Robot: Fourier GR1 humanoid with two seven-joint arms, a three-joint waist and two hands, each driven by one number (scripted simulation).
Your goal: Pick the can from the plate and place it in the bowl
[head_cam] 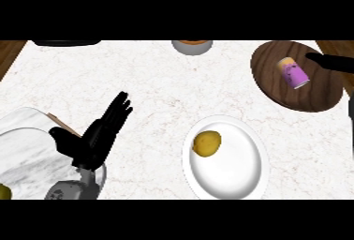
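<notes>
Left hand (93, 138) is all matte black, long slim fingers (117, 110) plus a stubby thumb, sitting on a grey speckled-looking wrist piece with a rounded metal shape. Right hand (332, 61) shows only as a black sliver.

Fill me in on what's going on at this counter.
The can lies on its side on a brown plate at the far right. The right hand is just beside it, only partly in view. The left hand rests open at the left. A yellowish food item sits in the white bowl.
</notes>
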